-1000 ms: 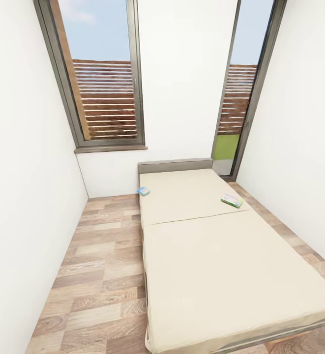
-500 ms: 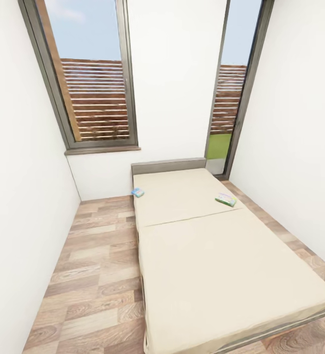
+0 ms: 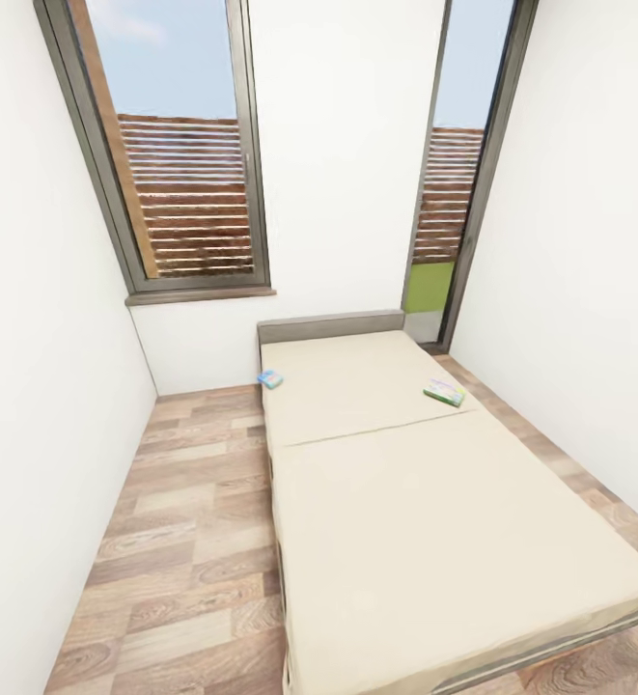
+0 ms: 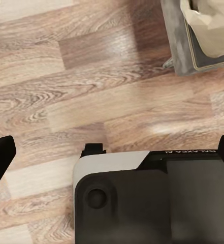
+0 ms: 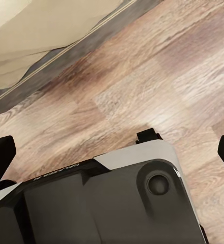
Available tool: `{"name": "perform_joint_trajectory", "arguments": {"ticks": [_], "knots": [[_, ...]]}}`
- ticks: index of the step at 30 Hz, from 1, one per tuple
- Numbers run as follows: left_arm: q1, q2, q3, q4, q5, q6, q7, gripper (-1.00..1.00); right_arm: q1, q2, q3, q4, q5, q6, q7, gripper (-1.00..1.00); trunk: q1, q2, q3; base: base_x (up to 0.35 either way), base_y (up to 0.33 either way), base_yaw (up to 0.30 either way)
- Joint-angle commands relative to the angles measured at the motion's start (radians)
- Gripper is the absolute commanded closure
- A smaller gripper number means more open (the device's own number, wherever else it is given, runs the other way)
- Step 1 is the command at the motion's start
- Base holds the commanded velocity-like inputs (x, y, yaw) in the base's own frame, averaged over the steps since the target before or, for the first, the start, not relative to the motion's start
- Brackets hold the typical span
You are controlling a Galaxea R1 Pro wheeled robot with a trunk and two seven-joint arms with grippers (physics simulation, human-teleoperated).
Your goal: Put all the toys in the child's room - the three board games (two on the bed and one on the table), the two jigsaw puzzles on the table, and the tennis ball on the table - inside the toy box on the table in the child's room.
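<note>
Left tool (image 4: 112, 152) and right tool (image 5: 112, 152) point down, fingers spread wide, holding nothing.

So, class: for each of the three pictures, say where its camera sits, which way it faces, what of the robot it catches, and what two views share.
Head view: high up, facing forward and down at the bed with two board games, windows behind.
Left wrist view: near the left gripper, facing the floor; dark fingertips and robot base show.
Right wrist view: near the right gripper, facing the floor; fingertips and base show.
Shared: both wrist views catch the plank floor, base and bed corner.
</note>
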Motion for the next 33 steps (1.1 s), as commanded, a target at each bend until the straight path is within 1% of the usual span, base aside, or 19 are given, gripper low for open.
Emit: {"name": "perform_joint_trajectory", "arguments": {"ticks": [1,7,20,33], "knots": [[0.0,0.0,-0.001,-0.001,-0.001,0.001,0.0,-1.0,-0.001,0.0,-0.002,0.0,-0.003,-0.003,-0.002,-1.0,0.001,-0.002,-0.002,0.123,0.071,-0.001],[0.0,0.0,-0.001,-0.001,-0.001,0.0,0.0,-1.0,-0.001,0.001,-0.002,0.0,-0.003,-0.004,-0.002,-1.0,0.001,-0.002,-0.002,0.155,0.105,0.0],[0.0,0.0,-0.001,-0.001,0.0,0.0,0.0,-1.0,-0.001,0.001,-0.002,0.0,-0.003,-0.004,-0.002,-1.0,0.001,-0.002,-0.002,0.032,0.022,0.0],[0.0,0.0,-0.001,-0.001,0.0,0.0,0.0,-1.0,-0.001,0.001,-0.002,0.0,-0.003,-0.003,-0.002,-1.0,0.001,-0.002,-0.002,0.13,0.09,0.0]]}}
